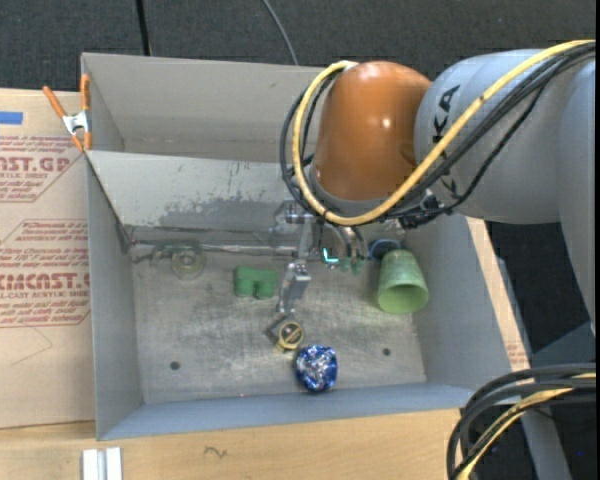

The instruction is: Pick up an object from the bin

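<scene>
My gripper hangs under the orange wrist cover in the middle of the bin, its thin metal fingers pressed together and pointing down and forward. Nothing shows between them. Right at the fingertips lies a small round thing with a gold ring; I cannot tell whether they touch it. A small green block lies just left of the fingers. A crumpled blue and white ball rests a little further forward, near the front wall.
A light green cup lies on its side to the right of the gripper, with a dark blue thing behind it. A clear round thing sits at the back left, by the sloping wall.
</scene>
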You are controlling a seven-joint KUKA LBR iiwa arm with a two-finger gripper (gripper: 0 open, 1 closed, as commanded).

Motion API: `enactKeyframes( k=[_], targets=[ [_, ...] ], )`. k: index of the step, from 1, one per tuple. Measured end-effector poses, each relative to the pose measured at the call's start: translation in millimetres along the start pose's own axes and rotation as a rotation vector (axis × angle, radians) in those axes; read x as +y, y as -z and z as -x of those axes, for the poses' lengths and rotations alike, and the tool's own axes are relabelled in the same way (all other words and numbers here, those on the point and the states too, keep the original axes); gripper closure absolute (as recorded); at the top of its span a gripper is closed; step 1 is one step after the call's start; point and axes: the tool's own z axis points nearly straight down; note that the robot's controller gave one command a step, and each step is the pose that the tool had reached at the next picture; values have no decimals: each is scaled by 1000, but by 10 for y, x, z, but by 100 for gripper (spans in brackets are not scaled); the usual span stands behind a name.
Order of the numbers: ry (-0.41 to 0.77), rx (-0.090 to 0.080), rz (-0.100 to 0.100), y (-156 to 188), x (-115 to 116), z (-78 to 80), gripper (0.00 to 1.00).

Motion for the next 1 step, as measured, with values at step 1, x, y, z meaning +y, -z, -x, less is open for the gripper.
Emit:
enactKeyframes(
  k=[1],
  targets=[
    [-68,-8,2,-1263,130,268,0]
  ],
)
